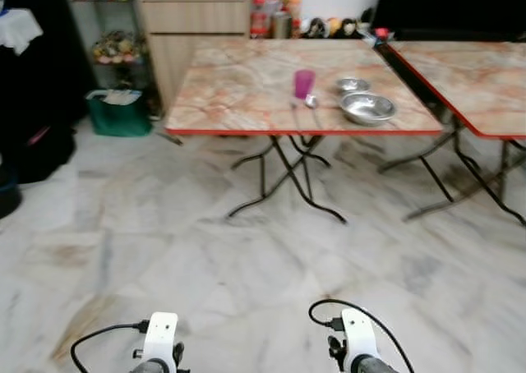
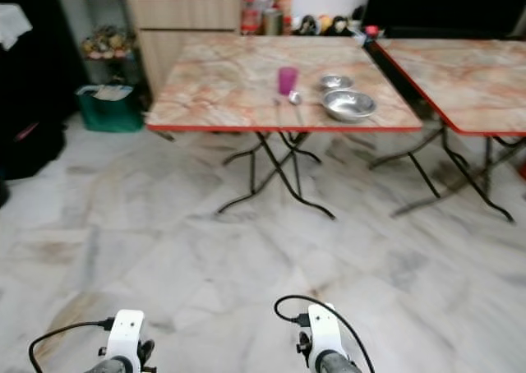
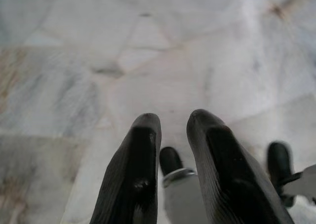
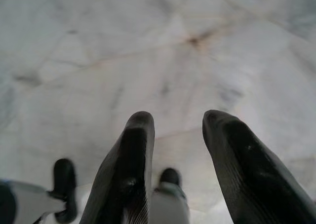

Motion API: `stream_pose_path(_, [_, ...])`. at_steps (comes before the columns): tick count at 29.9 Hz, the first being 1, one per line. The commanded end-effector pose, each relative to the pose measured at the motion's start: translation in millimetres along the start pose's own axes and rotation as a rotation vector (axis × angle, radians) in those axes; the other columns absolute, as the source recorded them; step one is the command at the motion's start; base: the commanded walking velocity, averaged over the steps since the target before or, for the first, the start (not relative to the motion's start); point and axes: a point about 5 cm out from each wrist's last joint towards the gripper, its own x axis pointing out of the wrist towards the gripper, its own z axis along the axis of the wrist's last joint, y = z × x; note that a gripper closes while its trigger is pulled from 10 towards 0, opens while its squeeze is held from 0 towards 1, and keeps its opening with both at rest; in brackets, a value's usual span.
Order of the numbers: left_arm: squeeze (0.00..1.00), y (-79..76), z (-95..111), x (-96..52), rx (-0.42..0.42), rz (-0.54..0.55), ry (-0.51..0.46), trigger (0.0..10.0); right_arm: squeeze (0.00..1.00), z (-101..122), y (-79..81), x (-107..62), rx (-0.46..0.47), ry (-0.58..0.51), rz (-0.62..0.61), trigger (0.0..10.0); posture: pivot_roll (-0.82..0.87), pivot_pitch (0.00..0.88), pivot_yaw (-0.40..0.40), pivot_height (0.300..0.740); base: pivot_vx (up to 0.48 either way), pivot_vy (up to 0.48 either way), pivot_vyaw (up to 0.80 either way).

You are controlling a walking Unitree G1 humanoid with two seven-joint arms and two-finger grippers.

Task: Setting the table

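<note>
Table: a folding table (image 1: 238,94) with a marbled pink top, red edge and crossed black legs stands in the upper middle of the left eye view.
Cup: a translucent pink cup (image 1: 304,83) stands upright on the table, right of its centre.
Spoon: a metal spoon (image 1: 312,103) lies just beside the cup's base, toward the table's near edge.
Large bowl: a steel bowl (image 1: 367,108) sits near the table's front right corner, apart from the cup.
Small bowl: a smaller steel bowl (image 1: 352,85) sits just behind the large one.
Second table: another table (image 1: 477,81) of the same kind stands at the upper right, close beside the first.
Cabinet: a wooden cabinet (image 1: 189,28) stands behind the table, upper left of centre.
Green bin: a green bin (image 1: 119,114) rests on the floor at the left, near the cabinet.
Floor: pale marble floor (image 1: 246,258) fills the lower frame.
Left gripper: left gripper (image 3: 170,135) hangs over the floor, fingers a little apart, holding nothing.
Right gripper: right gripper (image 4: 175,135) hangs over the floor, fingers parted wider, holding nothing.
</note>
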Motion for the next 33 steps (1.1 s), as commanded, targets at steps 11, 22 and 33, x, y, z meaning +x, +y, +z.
stream_pose_path(11, [0.0, -0.7, -2.7, -0.5, -0.004, 0.008, 0.009, 10.0, 0.0, -3.3, -2.3, -1.0, -0.002, 0.001, -0.007, 10.0, 0.01, 0.0, -0.001, 0.728, 0.0, 0.0, -0.04])
stream_pose_path(22, [0.0, 0.7, -3.1, -0.4, -0.006, 0.006, 0.019, 10.0, 0.0, -2.5, 0.7, -0.7, -0.015, -0.003, 0.006, 10.0, 0.02, 0.0, -0.003, 0.728, 0.203, 0.0, 0.0])
stream_pose_path(33, [0.0, -2.3, -6.1, -1.0, -0.007, 0.0, 0.025, 10.0, 0.0, -2.8, 0.2, -0.8, -0.032, 0.001, 0.011, 10.0, 0.01, 0.0, -0.013, 0.728, 0.289, 0.0, 0.0])
